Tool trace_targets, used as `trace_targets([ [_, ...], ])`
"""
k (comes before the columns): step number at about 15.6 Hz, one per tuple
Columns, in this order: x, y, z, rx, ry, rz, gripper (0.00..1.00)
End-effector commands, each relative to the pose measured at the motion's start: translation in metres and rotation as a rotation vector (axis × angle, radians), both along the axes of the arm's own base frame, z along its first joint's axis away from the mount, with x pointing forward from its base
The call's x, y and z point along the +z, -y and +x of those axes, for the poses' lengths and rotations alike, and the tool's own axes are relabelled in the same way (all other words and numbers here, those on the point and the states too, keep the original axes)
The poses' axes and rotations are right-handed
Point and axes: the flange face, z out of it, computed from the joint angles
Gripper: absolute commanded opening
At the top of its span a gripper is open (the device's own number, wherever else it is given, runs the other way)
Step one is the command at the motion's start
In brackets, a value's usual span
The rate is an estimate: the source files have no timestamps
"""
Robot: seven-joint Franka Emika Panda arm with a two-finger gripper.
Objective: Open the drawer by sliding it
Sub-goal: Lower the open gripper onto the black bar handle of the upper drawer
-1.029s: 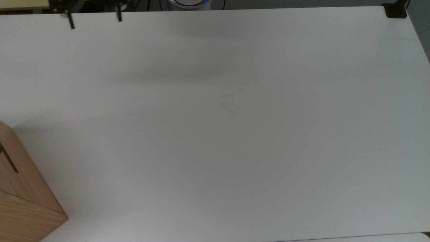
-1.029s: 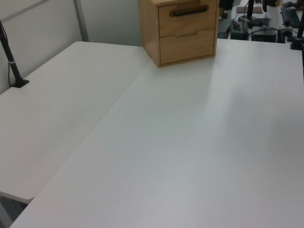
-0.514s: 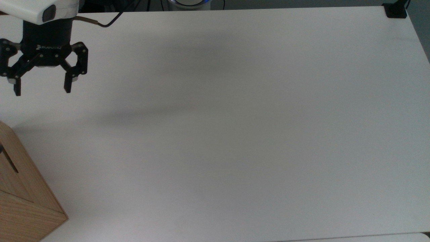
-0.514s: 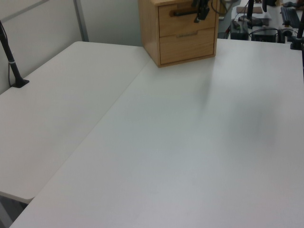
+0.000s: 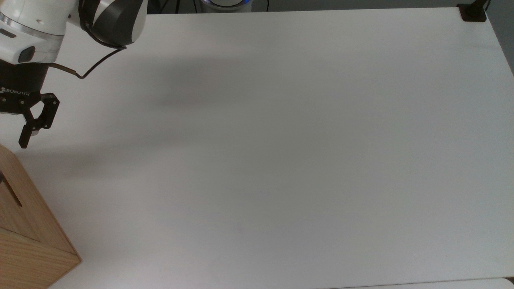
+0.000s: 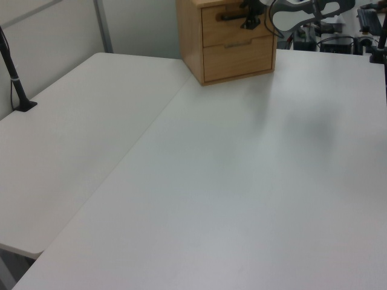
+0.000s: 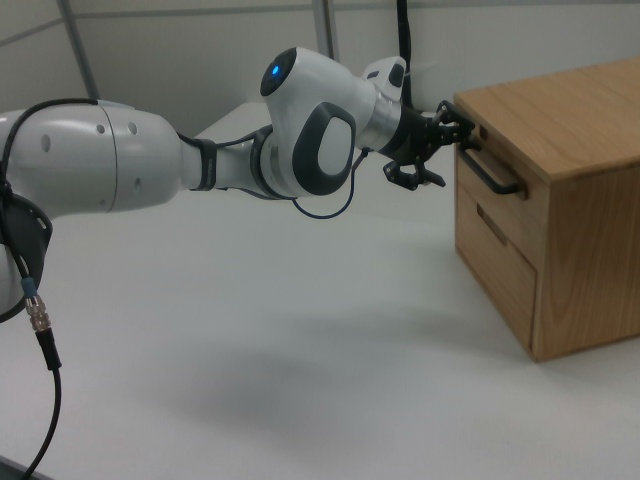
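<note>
The drawer (image 7: 482, 164) sits closed, uppermost in the cabinet (image 7: 560, 200) at the right view's right. The end effector (image 7: 432, 148), fingers spread, reaches its handle (image 7: 492, 172). Centre on the bar, clamp squarely, then pull straight outward along the rails.

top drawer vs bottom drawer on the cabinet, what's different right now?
The top drawer has a black bar handle standing out from its front; the bottom drawer shows no bar, just a dark slot near its top edge. The gripper is up at the top drawer's handle end, with open jaws; nothing is near the bottom drawer. Both are light wood, and both look shut, flush with the cabinet front.
</note>
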Motion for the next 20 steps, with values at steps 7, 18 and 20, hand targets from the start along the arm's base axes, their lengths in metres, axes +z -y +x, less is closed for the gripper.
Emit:
trace_targets([
  [7, -0.012, 0.025, 0.0, 0.042, -0.028, -0.162, 0.32],
  [18, 0.04, -0.036, -0.039, 0.096, -0.001, -0.083, 0.07],
  [20, 0.041, -0.06, -0.054, 0.116, -0.039, -0.047, 0.07],
])
